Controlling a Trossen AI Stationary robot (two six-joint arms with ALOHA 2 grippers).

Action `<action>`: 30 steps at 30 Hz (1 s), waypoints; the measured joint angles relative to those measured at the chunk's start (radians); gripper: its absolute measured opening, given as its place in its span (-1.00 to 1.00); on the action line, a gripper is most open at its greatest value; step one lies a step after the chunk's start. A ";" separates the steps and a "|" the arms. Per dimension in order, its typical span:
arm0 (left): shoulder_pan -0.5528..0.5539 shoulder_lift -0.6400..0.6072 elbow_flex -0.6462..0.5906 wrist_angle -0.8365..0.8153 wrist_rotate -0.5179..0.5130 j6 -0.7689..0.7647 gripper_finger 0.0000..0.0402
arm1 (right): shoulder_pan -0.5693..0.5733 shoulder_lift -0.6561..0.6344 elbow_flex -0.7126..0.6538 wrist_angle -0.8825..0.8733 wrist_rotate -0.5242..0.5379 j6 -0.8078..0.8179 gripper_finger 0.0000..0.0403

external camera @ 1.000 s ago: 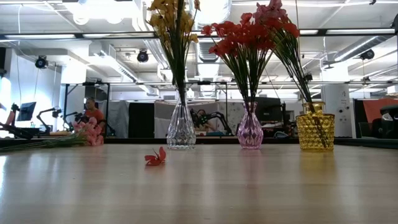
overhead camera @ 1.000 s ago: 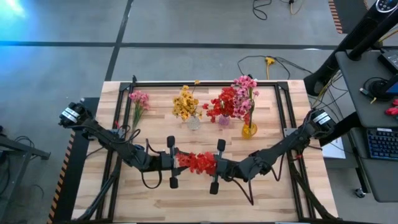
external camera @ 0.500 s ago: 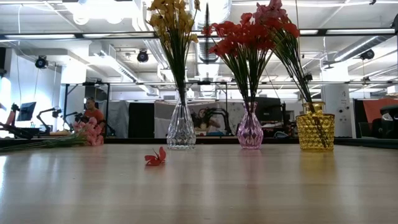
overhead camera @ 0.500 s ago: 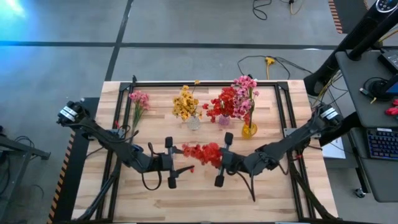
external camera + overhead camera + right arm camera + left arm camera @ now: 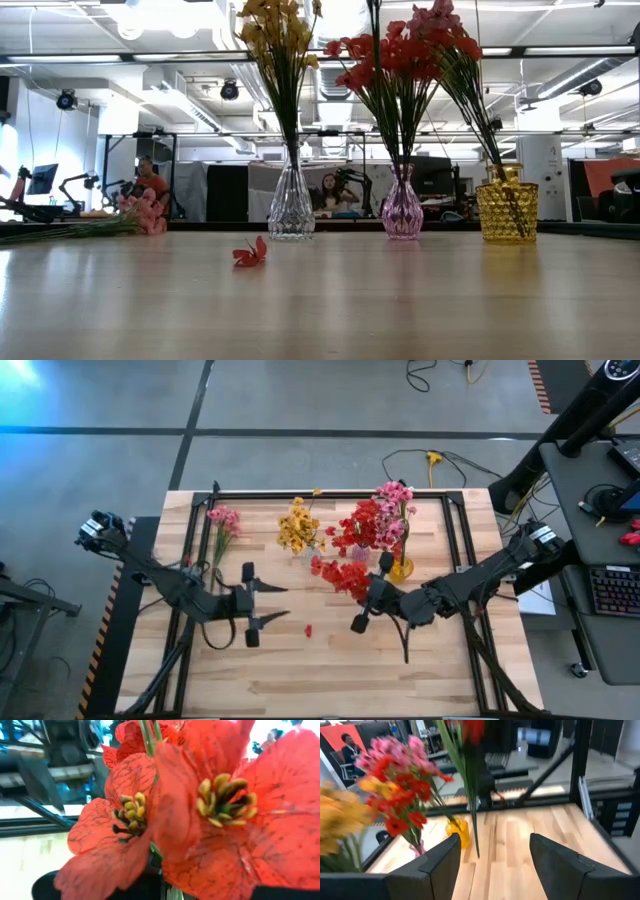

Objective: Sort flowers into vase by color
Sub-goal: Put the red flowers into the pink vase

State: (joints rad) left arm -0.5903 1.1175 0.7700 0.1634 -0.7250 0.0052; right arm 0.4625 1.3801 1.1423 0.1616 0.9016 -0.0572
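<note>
Red flower sprig (image 5: 343, 575) held up over table centre, just in front of the purple vase (image 5: 402, 208) of red flowers, right gripper (image 5: 368, 593) clamped shut on its stem; left gripper (image 5: 268, 603) off to the left, fingers wide apart, holding nothing; loose red blossom (image 5: 307, 630) on the table (image 5: 330, 680) between them; pink sprig (image 5: 221, 525) lying at far left

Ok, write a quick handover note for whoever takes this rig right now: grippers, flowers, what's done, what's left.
Right gripper: shut on a red sprig, held above the table near the pink vase.
Left gripper: open, empty, left of centre.
Done: yellow, red and pink bunches stand in separate vases.
Left: place the held sprig; pink flowers lie at the table's far left; a loose red blossom lies mid-table.
</note>
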 joint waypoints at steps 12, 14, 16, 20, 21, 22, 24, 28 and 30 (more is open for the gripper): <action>0.000 -0.191 0.000 -0.128 -0.004 0.048 0.09 | -0.033 -0.005 -0.036 0.000 0.096 0.031 -0.94; 0.000 -0.202 0.000 -0.162 -0.031 0.047 0.09 | -0.033 -0.005 -0.024 0.000 0.120 0.012 -0.94; 0.000 -0.213 0.000 -0.186 -0.082 0.046 0.09 | -0.034 -0.005 -0.016 0.005 0.141 -0.018 -0.94; 0.001 -0.226 0.000 -0.235 -0.173 0.037 0.09 | -0.050 -0.004 -0.021 0.000 0.233 -0.071 -0.94; 0.001 -0.228 0.000 -0.251 -0.181 0.034 0.09 | -0.056 -0.004 -0.022 -0.001 0.236 -0.076 -0.94; 0.001 -0.230 0.000 -0.265 -0.183 0.031 0.09 | -0.062 -0.004 -0.022 0.001 0.236 -0.084 -0.94; 0.001 -0.232 0.000 -0.277 -0.183 0.027 0.09 | -0.074 -0.004 -0.022 0.001 0.237 -0.097 -0.94; 0.001 -0.233 0.000 -0.285 -0.183 0.027 0.09 | -0.106 -0.004 -0.037 0.001 0.225 -0.094 -0.94; 0.001 -0.234 0.000 -0.286 -0.183 0.027 0.09 | -0.118 -0.004 -0.046 0.001 0.224 -0.092 -0.94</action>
State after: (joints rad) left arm -0.5896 0.8837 0.7700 -0.1223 -0.9085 0.0319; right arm 0.3443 1.3766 1.0966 0.1624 1.1256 -0.1490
